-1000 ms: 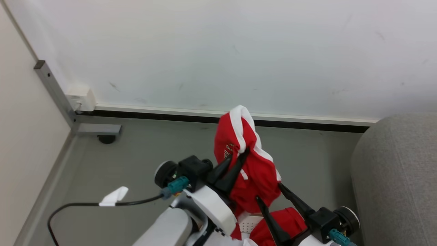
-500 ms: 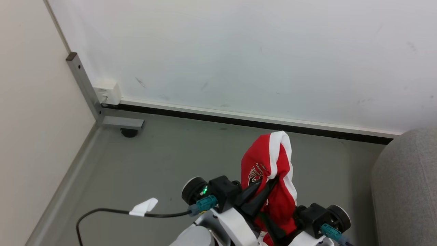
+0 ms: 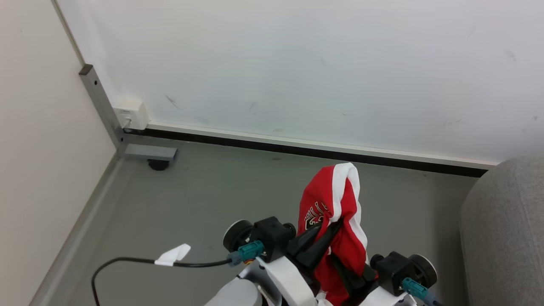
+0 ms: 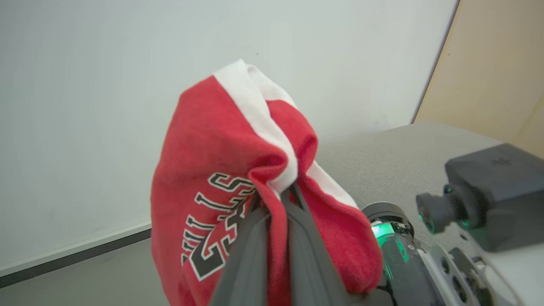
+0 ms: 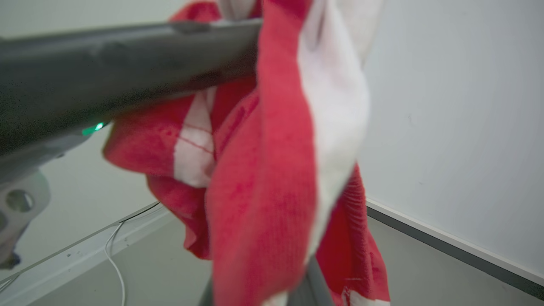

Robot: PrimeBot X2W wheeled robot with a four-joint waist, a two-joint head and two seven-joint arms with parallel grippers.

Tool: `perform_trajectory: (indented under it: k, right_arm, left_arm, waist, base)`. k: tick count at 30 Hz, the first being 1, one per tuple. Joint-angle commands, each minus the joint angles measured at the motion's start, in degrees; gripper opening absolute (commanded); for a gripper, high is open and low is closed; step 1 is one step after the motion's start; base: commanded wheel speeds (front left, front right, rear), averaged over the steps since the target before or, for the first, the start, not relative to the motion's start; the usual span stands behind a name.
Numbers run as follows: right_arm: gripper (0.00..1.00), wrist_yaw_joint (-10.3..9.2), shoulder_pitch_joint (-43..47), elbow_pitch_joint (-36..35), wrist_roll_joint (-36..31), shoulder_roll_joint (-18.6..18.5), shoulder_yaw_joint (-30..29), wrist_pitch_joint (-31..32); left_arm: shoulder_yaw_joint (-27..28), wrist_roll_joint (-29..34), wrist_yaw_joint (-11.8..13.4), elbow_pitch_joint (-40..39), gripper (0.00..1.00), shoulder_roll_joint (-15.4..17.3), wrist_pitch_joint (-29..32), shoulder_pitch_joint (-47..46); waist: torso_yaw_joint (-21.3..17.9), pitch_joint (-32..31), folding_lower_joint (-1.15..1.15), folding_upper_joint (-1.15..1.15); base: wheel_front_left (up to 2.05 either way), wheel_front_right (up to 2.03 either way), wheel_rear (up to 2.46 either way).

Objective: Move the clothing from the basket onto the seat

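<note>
Left gripper (image 3: 330, 226) pinches the red-and-white garment (image 3: 335, 191) aloft above the floor (image 3: 212, 204), left of the grey sofa (image 3: 505, 229); right gripper (image 3: 347, 272), spread wide a second ago, now clamps its lower folds.

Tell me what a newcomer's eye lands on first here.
A bright red-and-white garment with lettering hangs bunched low in the head view, pinched by the left end effector. The right end effector grips its lower folds. A grey sofa sits at the right edge.
</note>
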Motion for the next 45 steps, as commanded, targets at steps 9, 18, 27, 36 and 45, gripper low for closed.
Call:
perform_trajectory:
  k: [9,18,27,36,45]
  right_arm:
    - [0.00,-0.12,0.7,-1.4,0.3,-0.1,-1.1,0.0]
    - [0.00,-0.12,1.0,-3.5,-1.1,-1.0,-5.2,0.0]
    - [0.00,-0.12,2.5,-5.9,-2.0,-3.5,-12.3,0.0]
    - [0.00,-0.12,3.9,-9.1,-4.0,-4.9,-18.6,0.0]
    - [0.00,-0.12,5.4,-11.1,-4.7,-5.2,-20.7,0.0]
  left_arm:
    - [0.8,-1.0,0.8,-0.7,0.40,1.2,0.1,0.3]
    - [0.8,-1.8,1.3,-1.4,1.00,2.4,-0.1,1.7]
    - [1.1,-1.2,1.7,-2.1,1.00,3.8,-2.2,2.2]
    - [0.7,-0.2,1.4,-1.5,1.00,4.4,-3.4,1.9]
    - [0.3,1.3,1.4,0.8,1.00,4.3,-4.1,2.1]
  waist:
    - [-2.4,0.2,0.00,0.00]
    - [-9.0,0.9,0.00,0.00]
    - [-19.7,2.1,0.00,0.00]
    - [-29.0,3.3,0.00,0.00]
    - [-33.8,3.7,0.00,0.00]
  base:
    - [0.00,0.00,0.00]
    - [0.00,0.00,0.00]
    - [0.00,0.00,0.00]
    - [0.00,0.00,0.00]
    - [0.00,0.00,0.00]
